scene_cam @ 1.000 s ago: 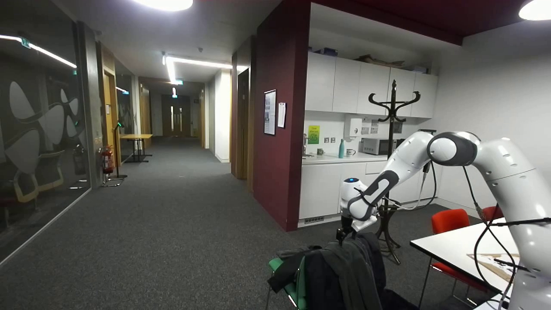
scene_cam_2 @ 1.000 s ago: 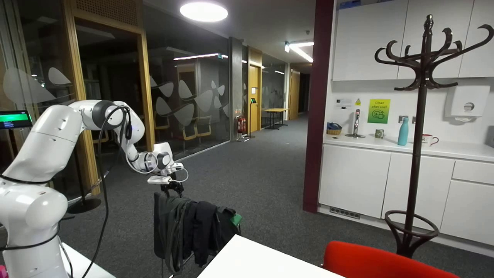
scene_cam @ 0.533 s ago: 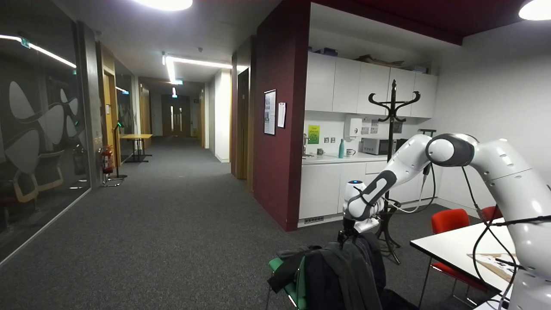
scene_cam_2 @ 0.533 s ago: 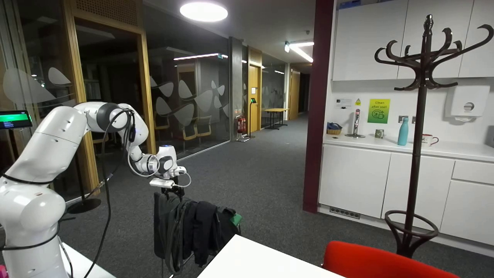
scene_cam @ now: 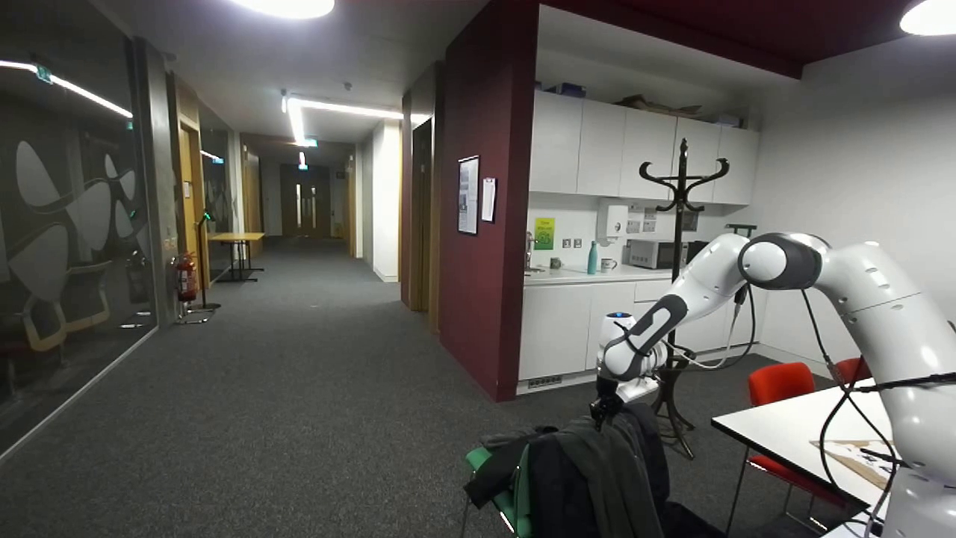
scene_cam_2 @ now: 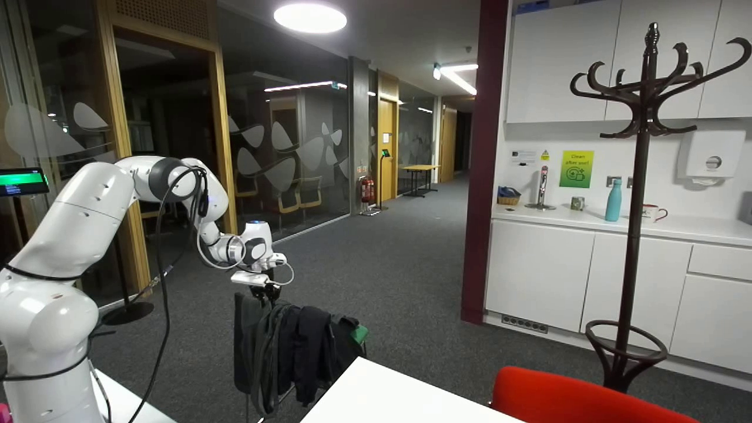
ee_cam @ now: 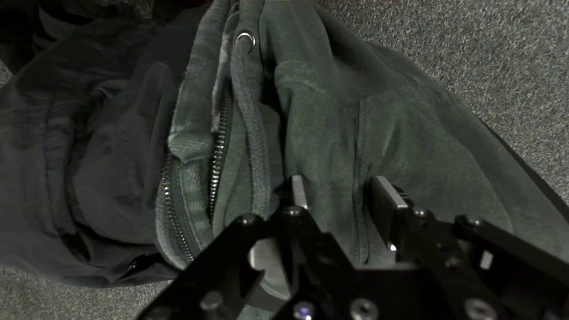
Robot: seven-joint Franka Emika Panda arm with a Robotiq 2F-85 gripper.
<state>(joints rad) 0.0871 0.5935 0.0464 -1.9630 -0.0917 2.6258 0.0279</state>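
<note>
Green-grey jacket (ee_cam: 329,146) lies directly below the jaws, and their pads (ee_cam: 300,195) reach down to its cloth. In both exterior views one sees that it hangs over the back of a green chair (scene_cam: 478,458). As I judge, one relation is important for a grip: the part with a long stitched seam (ee_cam: 357,178) passes between the pads and runs lengthwise, across the direction in which the jaws close, so its narrow side is offered to them. The jaws stand apart, one pad at each side of this part, and I do not see the cloth squeezed. Only one arm (scene_cam_2: 79,205) is present, so it is also the nearest. Concerning its look, the jacket is matt, soft in appearance and wrinkled. Its open metal zip (ee_cam: 216,164) and a thick drawcord (ee_cam: 254,120), which comes out of a shiny eyelet (ee_cam: 246,35), lie just beside the jaws. Next to it hangs a darker garment (ee_cam: 115,133).
</note>
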